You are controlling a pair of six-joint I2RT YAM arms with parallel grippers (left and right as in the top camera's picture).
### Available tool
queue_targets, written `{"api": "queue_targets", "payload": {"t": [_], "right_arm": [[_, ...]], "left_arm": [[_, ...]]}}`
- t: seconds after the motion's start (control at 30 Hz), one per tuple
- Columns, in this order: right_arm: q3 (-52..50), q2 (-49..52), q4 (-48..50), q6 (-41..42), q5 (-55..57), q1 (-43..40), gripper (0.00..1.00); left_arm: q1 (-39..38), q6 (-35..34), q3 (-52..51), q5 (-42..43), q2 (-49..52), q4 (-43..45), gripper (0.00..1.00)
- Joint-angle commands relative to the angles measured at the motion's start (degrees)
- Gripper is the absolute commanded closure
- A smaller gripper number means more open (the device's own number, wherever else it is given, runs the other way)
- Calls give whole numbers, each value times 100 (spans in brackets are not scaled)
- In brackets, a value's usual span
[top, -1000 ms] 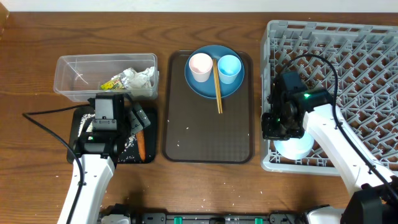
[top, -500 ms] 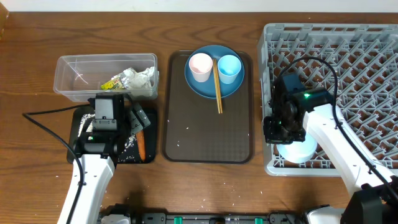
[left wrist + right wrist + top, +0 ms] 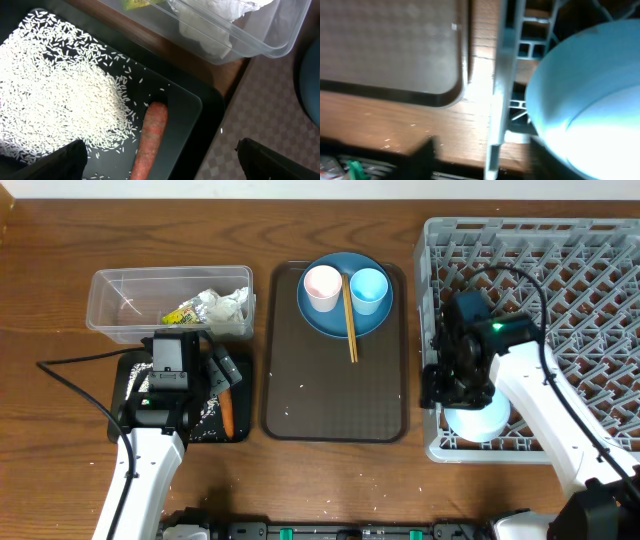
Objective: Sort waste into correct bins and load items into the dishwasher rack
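Overhead: the left fingers [image 3: 224, 368] hang over the black tray [image 3: 125, 395], with the carrot piece [image 3: 227, 412] just in front of them. The right fingers [image 3: 445, 392] sit over the rack's left wall, beside the light-blue bowl [image 3: 480, 420] in the rack's [image 3: 560, 300] near corner.

Left wrist: the fingers are spread wide, and the carrot lies between them beside the rice [image 3: 55, 100], ungripped.

Right wrist: the fingers stand apart with the rack wall between them and the bowl's rim beside one.
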Motion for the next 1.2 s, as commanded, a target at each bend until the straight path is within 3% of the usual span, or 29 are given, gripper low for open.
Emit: {"api": "queue_targets", "payload": {"t": [0.0, 0.1, 0.2, 0.3, 0.6, 0.63, 0.73, 0.8, 0.83, 1.1, 1.13, 1.17], "right_arm": [[341, 0, -125, -162, -170, 68, 25], [625, 0, -240, -162, -173, 68, 20], [1010, 0, -205, -247, -317, 72, 4], [1462, 0, -4, -673, -833, 68, 2], [2122, -9, 911, -772, -1572, 72, 3], [2122, -9, 990, -817, -1613, 72, 11], [2120, -9, 1239, -807, -1502, 74, 59], [2120, -9, 1432, -800, -1410, 116, 78], [2120, -7, 1550, -800, -1335, 168, 82], [2118, 39, 1941, -800, 72, 754, 72], [2118, 39, 1930, -804, 251, 789, 64], [2118, 39, 1891, -802, 404, 804, 46]], "left_arm": [[28, -11, 83, -7, 15, -4, 2], [28, -11, 83, -9, 15, -2, 2], [28, -11, 83, -9, 15, -2, 2], [28, -11, 83, -9, 15, -4, 2], [28, -11, 83, -9, 15, -2, 2], [28, -11, 83, -9, 15, -4, 2], [28, -11, 83, -9, 15, -4, 2], [28, -11, 83, -9, 15, -4, 2], [28, -11, 83, -9, 15, -4, 2], [26, -13, 83, -7, 15, 0, 2], [26, -15, 83, -4, 15, 0, 2], [26, -17, 83, 31, 15, 0, 2]]}}
